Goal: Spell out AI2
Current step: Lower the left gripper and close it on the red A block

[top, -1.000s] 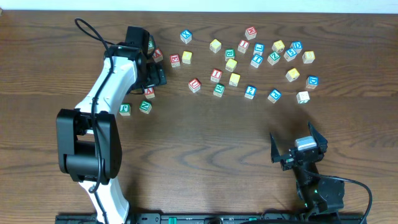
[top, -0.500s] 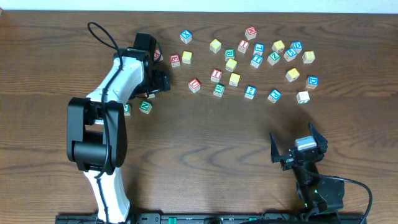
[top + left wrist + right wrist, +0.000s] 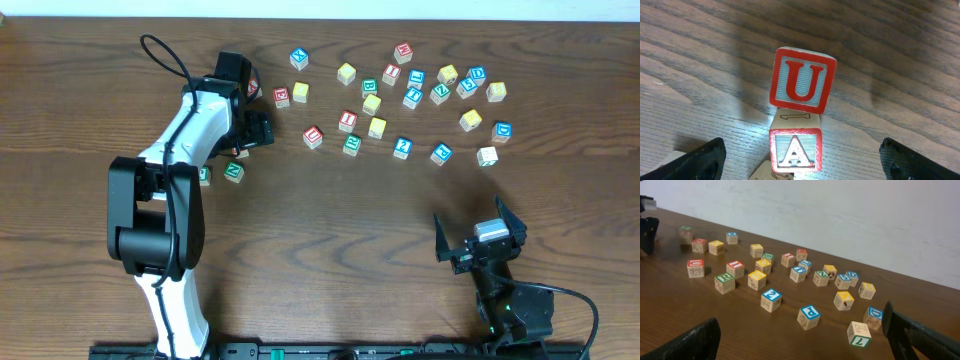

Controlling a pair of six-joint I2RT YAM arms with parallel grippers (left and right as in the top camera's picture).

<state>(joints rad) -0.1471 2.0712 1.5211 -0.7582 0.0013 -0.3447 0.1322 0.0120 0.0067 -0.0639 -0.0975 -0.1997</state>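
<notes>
Currently, the left end effector (image 3: 799, 154) is spread wide over the worktop (image 3: 700, 75), with the red A cube (image 3: 795, 150) between its fingers but not gripped. A red U cube (image 3: 802, 80) sits just beyond it. The red I cube (image 3: 347, 121) and the blue 2 cube (image 3: 402, 147) lie near each other among the scattered cubes. The right end effector (image 3: 476, 230) is wide open and empty, well apart from them.

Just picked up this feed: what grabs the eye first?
The left gripper hangs open above a red A cube, with a red U cube just beyond it, on the left of the table. A scatter of coloured letter cubes spreads across the far side, while the right gripper sits open and empty near the front edge.
</notes>
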